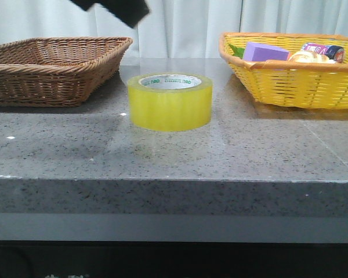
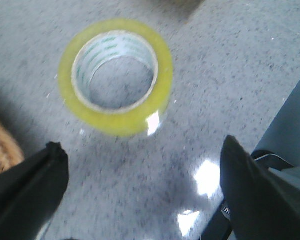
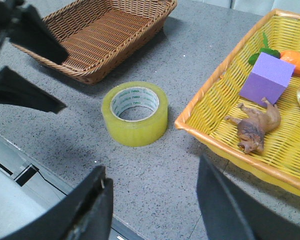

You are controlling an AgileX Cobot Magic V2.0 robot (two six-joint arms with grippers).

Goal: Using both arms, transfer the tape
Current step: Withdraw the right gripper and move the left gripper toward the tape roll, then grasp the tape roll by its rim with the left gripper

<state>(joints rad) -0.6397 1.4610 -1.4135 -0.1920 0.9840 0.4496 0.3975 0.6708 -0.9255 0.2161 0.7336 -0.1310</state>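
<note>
Front view: our tape (image 1: 170, 101) stands on the grey worktop (image 1: 174, 156), between the brown basket (image 1: 52, 66) and the yellow basket (image 1: 290, 78).
Both our pincers, left (image 2: 140, 187) and right (image 3: 152, 200), hover spread wide and hold nothing.

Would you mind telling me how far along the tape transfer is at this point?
Nothing looks done yet: the tape stands on the grey table between the brown wicker basket and the yellow basket, untouched. In hand: the left hand hovers open above the roll; the right hand is open too, holding nothing. Left: the grasp, the handover and the placing.
</note>
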